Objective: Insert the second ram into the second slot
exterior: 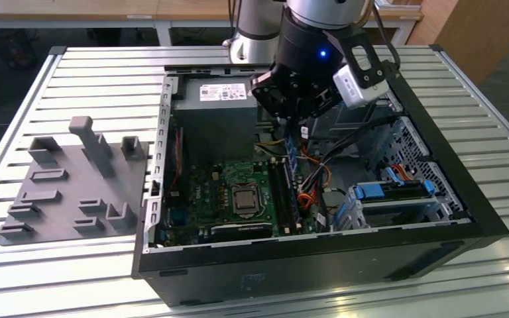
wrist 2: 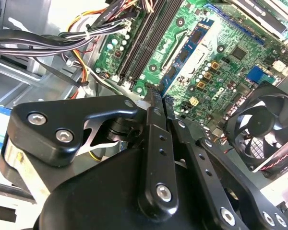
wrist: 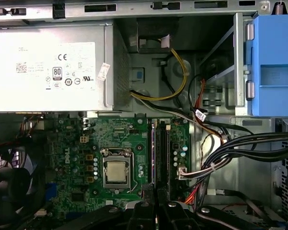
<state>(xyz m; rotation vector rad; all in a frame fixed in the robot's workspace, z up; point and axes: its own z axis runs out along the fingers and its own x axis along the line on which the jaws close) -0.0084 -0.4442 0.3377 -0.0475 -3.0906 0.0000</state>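
— What carries it all?
— A tabletop (exterior: 87,66) of pale metal slats, running from side to side in the exterior view.
— And directly on it?
— A black computer case (exterior: 325,258) lies on its side, open face up. Just beside it, toward the exterior view's left, lies a flat grey fixture plate (exterior: 69,192) with upright posts and blocks.

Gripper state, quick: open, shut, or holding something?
Gripper: shut on the second ram, whose blue board sticks out from between the fingertips.
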